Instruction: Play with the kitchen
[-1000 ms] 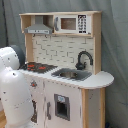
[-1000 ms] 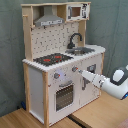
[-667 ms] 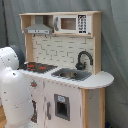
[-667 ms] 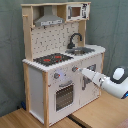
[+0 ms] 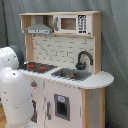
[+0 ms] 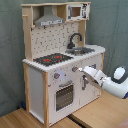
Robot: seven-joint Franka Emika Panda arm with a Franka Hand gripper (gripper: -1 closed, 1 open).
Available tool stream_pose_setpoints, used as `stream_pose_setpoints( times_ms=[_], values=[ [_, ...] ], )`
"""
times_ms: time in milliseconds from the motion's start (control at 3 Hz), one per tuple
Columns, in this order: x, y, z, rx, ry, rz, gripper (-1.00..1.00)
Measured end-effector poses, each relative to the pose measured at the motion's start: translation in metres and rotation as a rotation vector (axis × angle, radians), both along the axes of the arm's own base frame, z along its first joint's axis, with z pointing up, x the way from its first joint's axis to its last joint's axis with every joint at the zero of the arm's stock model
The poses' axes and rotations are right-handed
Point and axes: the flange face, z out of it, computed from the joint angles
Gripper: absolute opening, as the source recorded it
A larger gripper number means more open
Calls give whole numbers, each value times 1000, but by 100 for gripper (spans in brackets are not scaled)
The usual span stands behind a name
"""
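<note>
Staged robot test area, not a home: the toy kitchen (image 6: 60,60) stands alone on a wooden floor (image 6: 95,112) before a grey-green fabric backdrop (image 6: 112,30), white robot arm (image 5: 15,95) beside it.

— How many toy kitchens (image 6: 60,65) stood there?
— One, with one hob (image 6: 53,59), one sink (image 5: 71,74) and one black tap (image 5: 83,58).
— And up top?
— One hood (image 5: 38,29) and one microwave (image 5: 76,23).
— Knobs?
— Two showed in the second exterior view, above one oven door (image 6: 64,96).
— Robot arms?
— One (image 6: 111,82).
</note>
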Motion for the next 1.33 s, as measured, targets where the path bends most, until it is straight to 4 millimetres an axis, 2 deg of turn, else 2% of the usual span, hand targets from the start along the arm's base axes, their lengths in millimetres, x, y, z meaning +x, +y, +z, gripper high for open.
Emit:
stream_pose_setpoints(
  times_ms=[333, 1333],
  values=[
    [3, 1, -1, 101, 35, 26, 100],
    [37, -10, -8, 370, 111, 36, 100]
  ],
)
